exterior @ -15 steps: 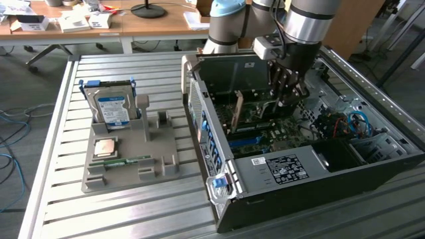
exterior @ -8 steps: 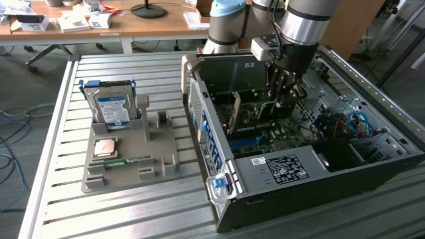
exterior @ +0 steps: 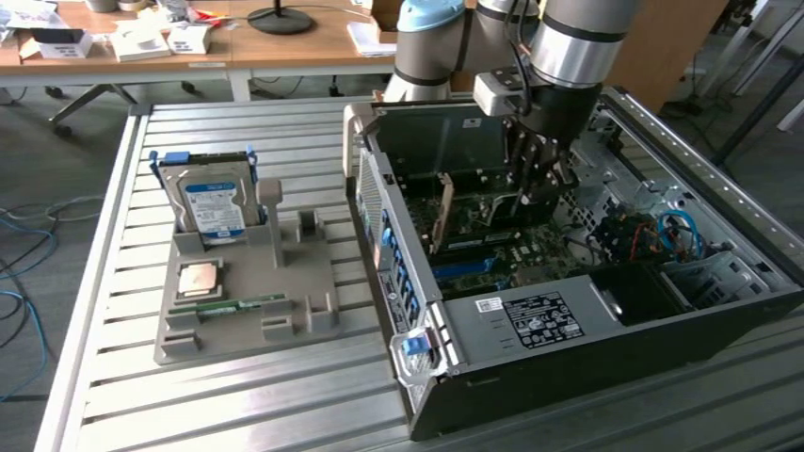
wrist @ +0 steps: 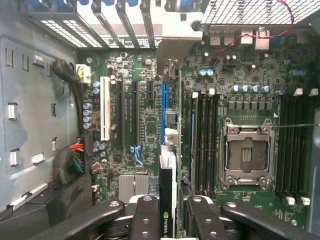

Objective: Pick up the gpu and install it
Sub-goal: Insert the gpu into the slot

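From the exterior view, the arm reaches down into the open case. Its gripper grasps the gpu, which stands on edge over the motherboard, bracket toward the case's rear wall. In the wrist view, the fingers pinch the gpu edge-on, in line with the blue slot.

On the table, the holder with the hard drive sits centre-left of the frame, the case right, the gpu inside it.
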`<state>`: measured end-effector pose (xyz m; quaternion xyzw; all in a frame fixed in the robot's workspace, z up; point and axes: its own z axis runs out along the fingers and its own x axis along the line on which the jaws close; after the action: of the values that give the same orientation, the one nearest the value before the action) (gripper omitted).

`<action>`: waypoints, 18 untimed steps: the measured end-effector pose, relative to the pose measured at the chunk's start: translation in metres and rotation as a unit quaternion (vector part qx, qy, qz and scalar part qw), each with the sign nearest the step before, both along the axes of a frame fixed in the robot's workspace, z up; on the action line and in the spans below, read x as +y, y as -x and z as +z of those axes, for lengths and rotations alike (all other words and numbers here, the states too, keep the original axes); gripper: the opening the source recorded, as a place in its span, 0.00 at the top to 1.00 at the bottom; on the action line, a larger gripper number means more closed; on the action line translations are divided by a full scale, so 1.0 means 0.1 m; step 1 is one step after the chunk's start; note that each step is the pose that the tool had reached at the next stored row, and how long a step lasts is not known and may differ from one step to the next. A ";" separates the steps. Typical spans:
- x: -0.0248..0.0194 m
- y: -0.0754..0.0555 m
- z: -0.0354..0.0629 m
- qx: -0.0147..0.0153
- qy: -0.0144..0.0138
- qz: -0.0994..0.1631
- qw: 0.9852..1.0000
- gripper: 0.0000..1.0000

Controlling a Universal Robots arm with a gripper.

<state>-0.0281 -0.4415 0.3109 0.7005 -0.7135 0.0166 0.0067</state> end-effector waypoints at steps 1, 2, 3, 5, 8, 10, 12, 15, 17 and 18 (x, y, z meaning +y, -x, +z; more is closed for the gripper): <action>-0.001 0.00 -0.004 0.000 0.000 0.000 1.000 0.74; -0.003 0.00 -0.009 0.000 0.000 0.000 1.000 0.74; -0.005 0.00 -0.015 0.000 0.000 0.000 1.000 0.74; -0.010 0.01 -0.024 0.000 0.000 -0.001 1.000 0.74; -0.018 0.01 -0.040 0.000 0.000 -0.002 1.000 0.74; -0.022 0.01 -0.049 0.000 0.000 -0.003 1.000 0.74; -0.025 0.01 -0.055 0.000 0.000 -0.004 1.000 0.74; -0.026 0.01 -0.063 0.000 0.000 -0.006 1.000 0.74; -0.027 0.02 -0.075 0.000 0.000 -0.006 1.000 0.74; -0.028 0.02 -0.081 0.000 0.000 -0.006 1.000 0.74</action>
<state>-0.0300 -0.4443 0.3029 0.6963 -0.7176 0.0166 0.0070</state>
